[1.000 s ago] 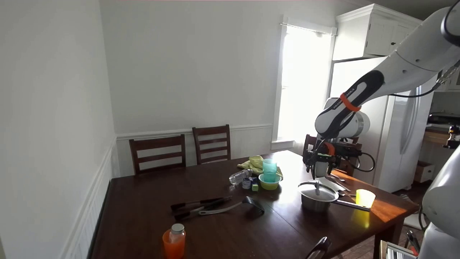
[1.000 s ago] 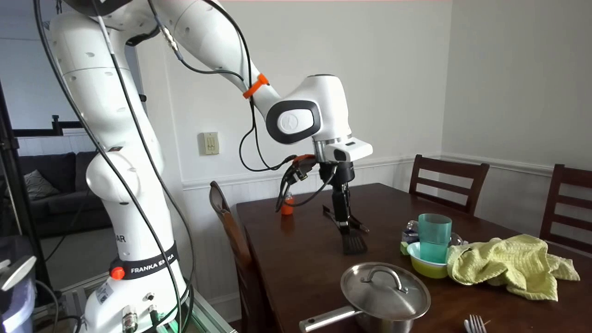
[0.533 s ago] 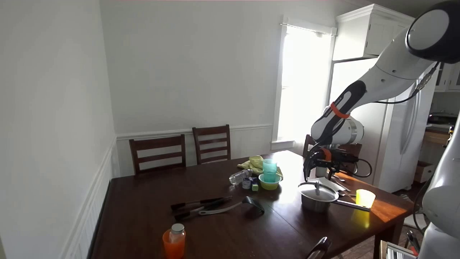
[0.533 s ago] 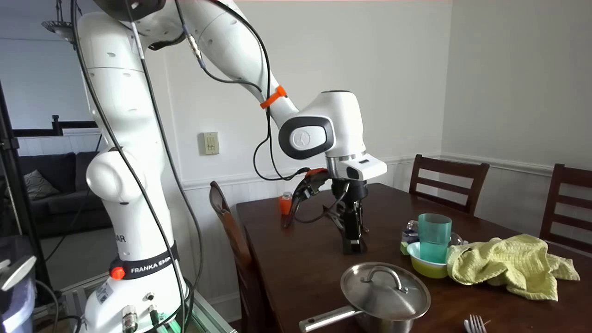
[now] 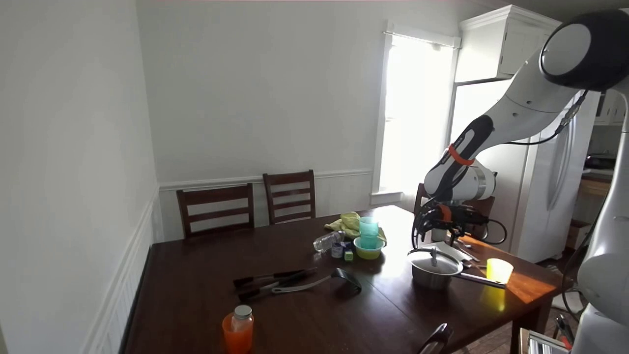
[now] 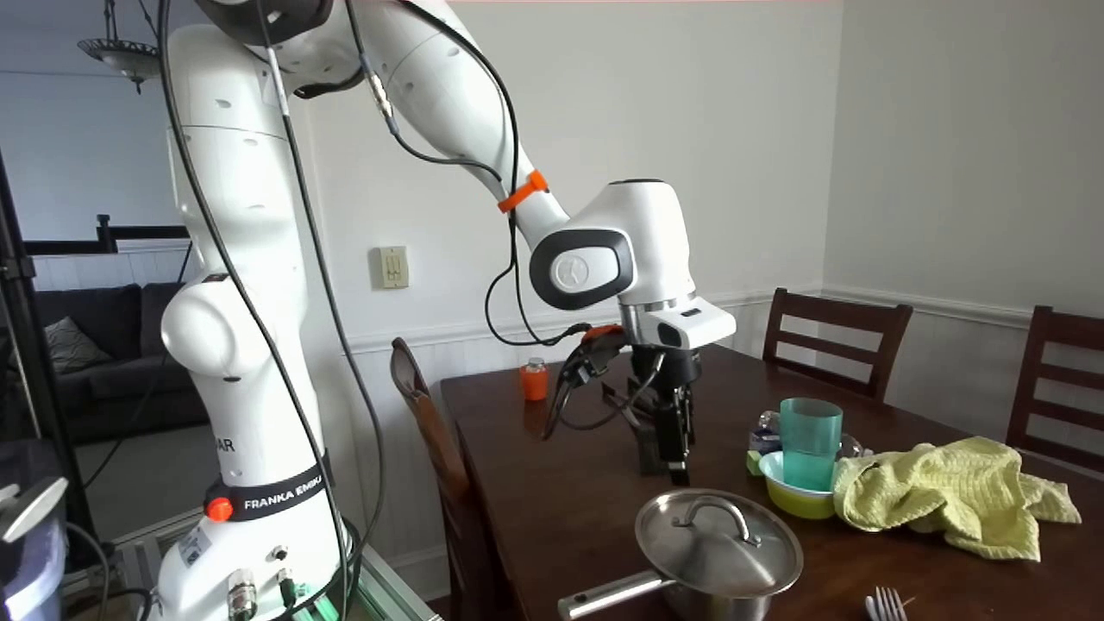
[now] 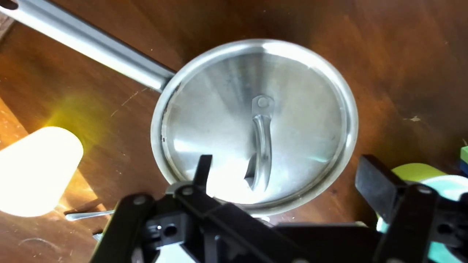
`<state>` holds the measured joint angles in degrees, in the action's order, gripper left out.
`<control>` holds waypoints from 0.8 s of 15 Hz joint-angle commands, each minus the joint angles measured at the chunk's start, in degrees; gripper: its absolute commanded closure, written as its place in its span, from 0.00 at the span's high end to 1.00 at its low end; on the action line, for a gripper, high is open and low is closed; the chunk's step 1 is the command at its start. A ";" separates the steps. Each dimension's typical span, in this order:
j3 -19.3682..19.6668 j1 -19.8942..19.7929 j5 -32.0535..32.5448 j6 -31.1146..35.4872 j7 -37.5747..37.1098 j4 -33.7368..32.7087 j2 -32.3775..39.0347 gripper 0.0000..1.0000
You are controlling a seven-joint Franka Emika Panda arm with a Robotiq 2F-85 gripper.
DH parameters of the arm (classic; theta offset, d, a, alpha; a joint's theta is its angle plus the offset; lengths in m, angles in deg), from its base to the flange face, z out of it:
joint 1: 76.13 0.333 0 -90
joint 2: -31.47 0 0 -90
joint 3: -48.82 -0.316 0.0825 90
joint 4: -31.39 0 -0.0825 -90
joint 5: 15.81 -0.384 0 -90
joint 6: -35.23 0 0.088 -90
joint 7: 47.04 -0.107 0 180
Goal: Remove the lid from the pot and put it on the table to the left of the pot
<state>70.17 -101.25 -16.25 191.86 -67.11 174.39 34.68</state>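
While fingers [image 7: 376, 185] stand apart, lid [image 7: 234, 124] covers pot [image 5: 431, 280]; arm base [image 6: 259, 535] reads "FRANKA EMIK…"

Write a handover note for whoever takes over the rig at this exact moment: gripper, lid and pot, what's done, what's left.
Gripper: open, holding nothing. In the wrist view the lid's handle shows between its jaws.
Lid: on the pot, handle up.
Pot: on the table.
Done: gripper is near the lid; lid not yet lifted.
Left: grip the handle, lift the lid off, set it on the table to the left of the pot, release.
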 commanded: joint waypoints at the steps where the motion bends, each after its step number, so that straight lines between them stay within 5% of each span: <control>1: 0.93 0.68 -4.65 3.51 1.54 -3.22 5.36 1.00; 11: 0.55 0.93 -8.78 3.21 2.33 -8.93 14.19 1.00; 12: 0.33 0.74 -9.25 2.84 2.69 -9.43 14.79 0.75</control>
<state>70.46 -100.64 -22.65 194.92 -66.35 167.30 46.90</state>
